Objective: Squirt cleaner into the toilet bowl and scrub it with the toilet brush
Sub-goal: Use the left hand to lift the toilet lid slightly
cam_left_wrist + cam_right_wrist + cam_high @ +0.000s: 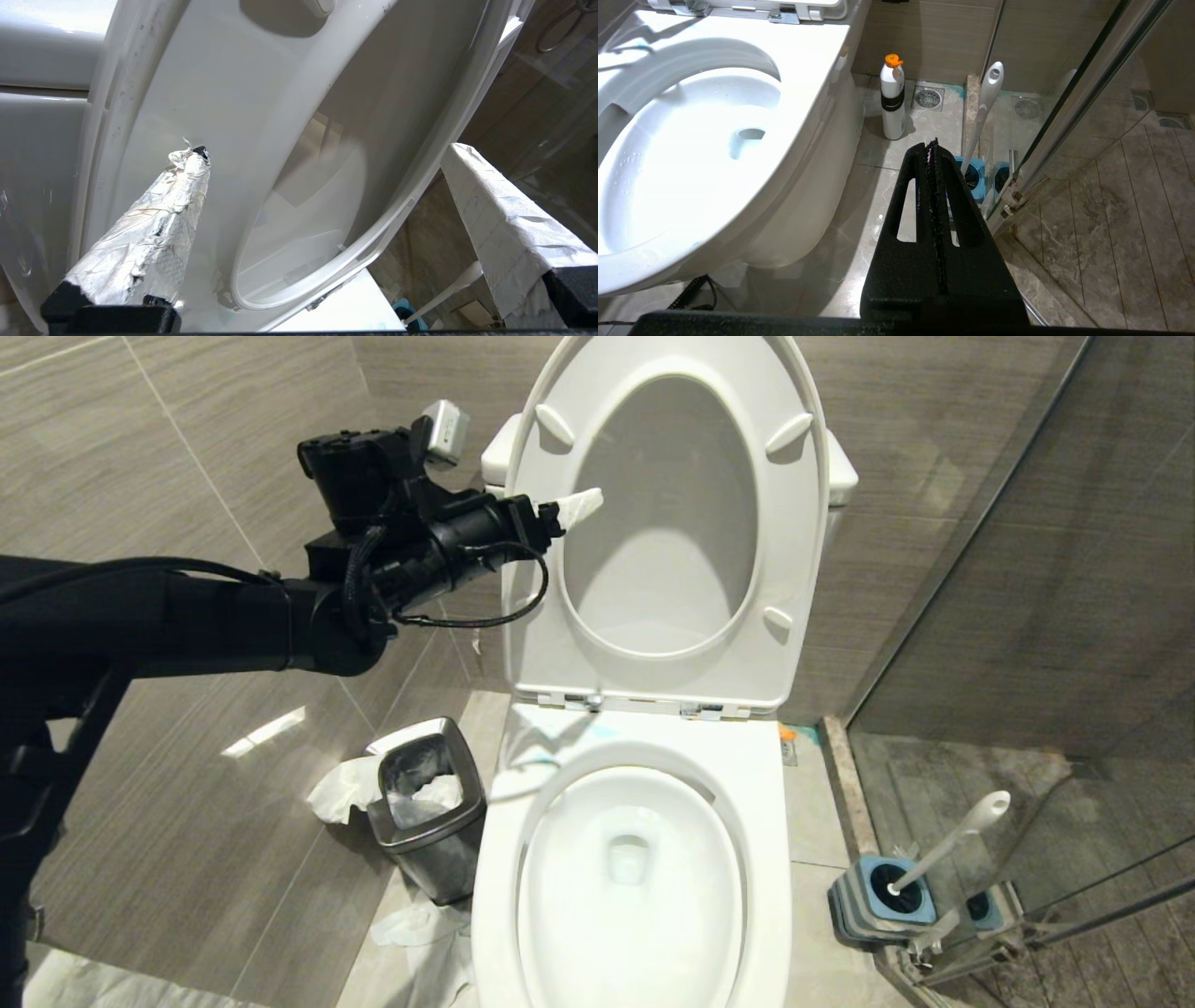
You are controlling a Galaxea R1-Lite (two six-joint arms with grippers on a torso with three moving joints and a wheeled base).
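Note:
The white toilet bowl [747, 775] stands with its seat [803, 569] and lid raised; its water [627, 845] looks faintly blue, and a thin blue smear of cleaner [602, 733] marks the rim near the hinges. My left gripper [581, 506] is held high at the raised seat's left edge, open and empty, its tape-wrapped fingers [159, 224] spread wide in front of the seat [224, 93]. The toilet brush [943, 845] stands in its blue holder on the floor to the right of the toilet, handle [985, 107] leaning. My right gripper [930, 144] hangs shut and empty low beside the bowl [798, 56].
A steel waste bin [425, 807] with crumpled paper stands left of the toilet, more paper [420, 933] on the floor. A white bottle with an orange cap [893, 100] stands by the back wall. A glass shower partition [1027, 569] closes off the right.

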